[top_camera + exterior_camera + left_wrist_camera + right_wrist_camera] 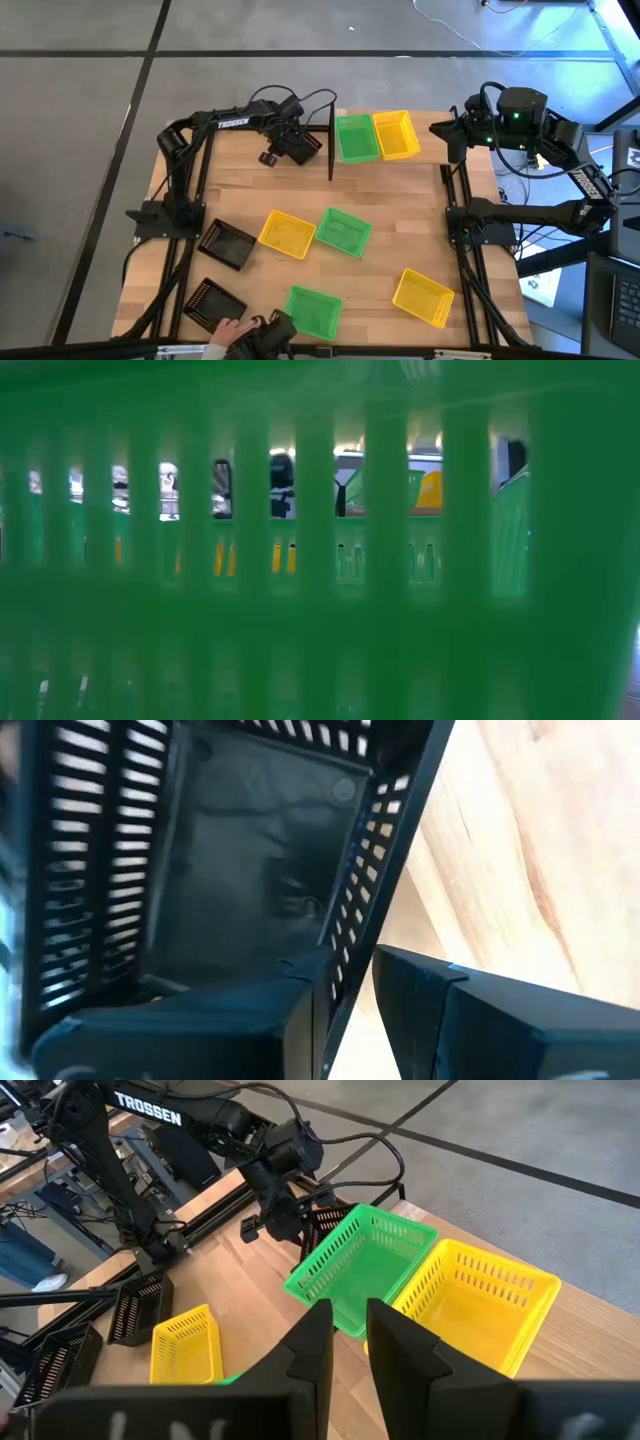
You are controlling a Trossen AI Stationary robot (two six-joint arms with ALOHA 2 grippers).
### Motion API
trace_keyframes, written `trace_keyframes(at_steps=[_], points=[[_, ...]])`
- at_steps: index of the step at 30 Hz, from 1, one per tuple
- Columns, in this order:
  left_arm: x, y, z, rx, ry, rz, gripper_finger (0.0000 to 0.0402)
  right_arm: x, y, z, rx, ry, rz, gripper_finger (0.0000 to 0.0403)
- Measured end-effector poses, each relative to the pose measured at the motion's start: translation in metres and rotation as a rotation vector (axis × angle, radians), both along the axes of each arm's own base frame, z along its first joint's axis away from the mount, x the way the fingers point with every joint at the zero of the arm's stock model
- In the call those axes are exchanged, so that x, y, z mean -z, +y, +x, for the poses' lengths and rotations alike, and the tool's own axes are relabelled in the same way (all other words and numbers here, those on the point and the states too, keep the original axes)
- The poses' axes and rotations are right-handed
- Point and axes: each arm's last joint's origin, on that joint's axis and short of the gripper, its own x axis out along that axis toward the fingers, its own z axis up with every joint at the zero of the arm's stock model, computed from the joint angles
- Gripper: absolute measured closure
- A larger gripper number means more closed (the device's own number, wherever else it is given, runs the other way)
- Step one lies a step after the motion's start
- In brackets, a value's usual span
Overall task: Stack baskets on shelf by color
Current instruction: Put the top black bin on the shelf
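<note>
As the wall sits between fingers | left pincer (345, 1005) | black basket (240, 850)

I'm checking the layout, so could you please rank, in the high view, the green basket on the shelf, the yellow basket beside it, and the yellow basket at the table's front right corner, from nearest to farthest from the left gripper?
From the left gripper:
1. Green basket on the shelf, just right of it.
2. Yellow basket beside it, further right on the shelf.
3. Front-right yellow basket, across the table.

2 baskets (376, 136) sit side by side on the shelf (332, 140), far side, w/ another basket (303, 146) just left of the shelf post. 2 baskets (314, 232) touch mid-table. 2 (222, 270) lie near left, 1 (314, 310) near middle, 1 (422, 297) near right.
</note>
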Motion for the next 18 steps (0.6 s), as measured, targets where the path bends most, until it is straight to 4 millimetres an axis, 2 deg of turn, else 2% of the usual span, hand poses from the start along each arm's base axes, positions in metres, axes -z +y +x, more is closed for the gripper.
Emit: trace_keyframes(at_steps=[11,18], points=[[0.0045,-0.0004,0.0028,-0.035,0.027,0.027,0.0336,0.0000,0.0000,0.0000,0.001,-0.001,0.001,0.0340],[0.0044,-0.0086,0.0091,-0.053,0.088,0.104,0.0395,0.0000,0.0001,-0.0001,0.001,-0.001,0.002,0.0340]])
